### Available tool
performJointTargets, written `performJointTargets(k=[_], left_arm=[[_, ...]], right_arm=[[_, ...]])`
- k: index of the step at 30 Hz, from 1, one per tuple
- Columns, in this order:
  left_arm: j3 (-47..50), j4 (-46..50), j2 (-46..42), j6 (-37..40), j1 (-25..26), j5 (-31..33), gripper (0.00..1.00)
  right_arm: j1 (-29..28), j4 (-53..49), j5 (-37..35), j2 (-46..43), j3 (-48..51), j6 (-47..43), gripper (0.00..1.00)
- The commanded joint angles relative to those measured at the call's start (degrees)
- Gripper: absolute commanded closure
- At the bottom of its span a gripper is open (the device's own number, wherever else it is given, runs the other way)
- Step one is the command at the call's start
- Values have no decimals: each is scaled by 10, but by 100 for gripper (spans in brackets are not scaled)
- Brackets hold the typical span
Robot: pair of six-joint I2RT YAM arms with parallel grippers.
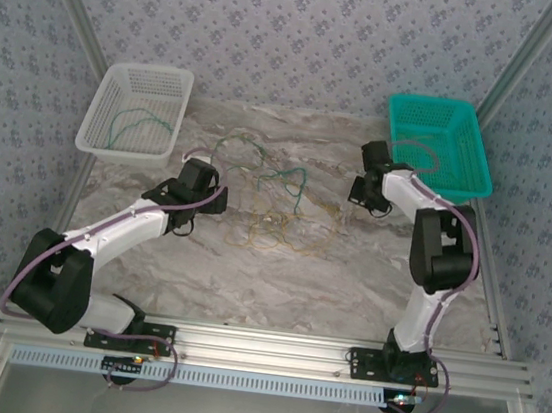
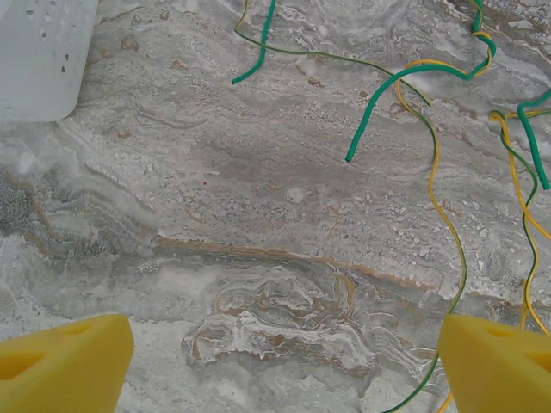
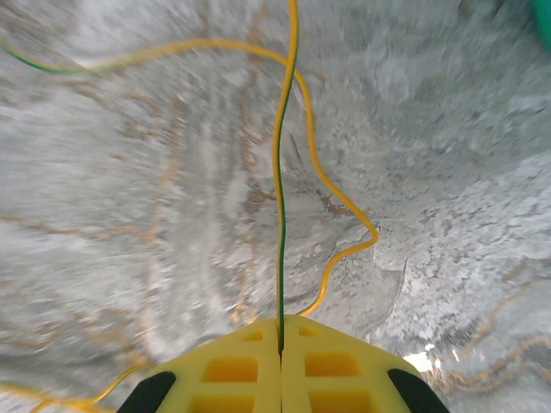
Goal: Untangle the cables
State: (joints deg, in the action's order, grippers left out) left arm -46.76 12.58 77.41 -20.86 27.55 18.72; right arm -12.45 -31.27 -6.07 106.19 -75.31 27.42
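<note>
Right claw (image 3: pixel 281 337): yellow fingers pressed flat together, pinching one thin yellow-and-green striped strand (image 3: pixel 279 215) at the seam. The strand runs straight away from the claw and looks taut. Judged: the grip is there to draw this one strand out of the heap. A slack yellow strand (image 3: pixel 331 185) snakes beside it. Whether the two cross further out I cannot tell, since the view is blurred.

Left claw (image 2: pixel 284 366): spread wide, nothing between the fingers, hovering over bare marble-patterned counter (image 2: pixel 258 215). Loose green ends (image 2: pixel 379 95) and a yellow strand (image 2: pixel 439 198) lie just beyond it. Judged: held open and close by so it can pin or take a strand while the other arm pulls.

Cables (image 1: pixel 271 206): a loose tangle of thin green and yellow wire-like strands, mid-counter, between the two arms.

White perforated plastic basket (image 1: pixel 103 135), far left: a green strand lies inside. Teal perforated plastic basket (image 1: pixel 467 165), far right: a pale yellowish loop lies inside.

Judged: the baskets sort by colour. That would explain the right arm, nearest the teal one, taking a mostly yellow strand. Most of the tangle is not yet separated.

Risk: a straight pull may drag the knot along rather than free the strand.
</note>
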Motion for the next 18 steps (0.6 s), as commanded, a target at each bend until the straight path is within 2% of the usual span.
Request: performJointTargets(k=[1,4,10,18], left_arm=[[-5,-21,-27,3,5,9,9],[2,-25,-36,0,4,10,9],[1,-26,-30,0,4,6,9],[7,-20,-30,3,5,9,8]], right_arm=[[5,10,11,-78,8,-4,100],[12,-2,24,-96,-4,-11,100],[17,-63,13,-23,-54,-27,100],[16,-106,-37,78,-104,-38,89]])
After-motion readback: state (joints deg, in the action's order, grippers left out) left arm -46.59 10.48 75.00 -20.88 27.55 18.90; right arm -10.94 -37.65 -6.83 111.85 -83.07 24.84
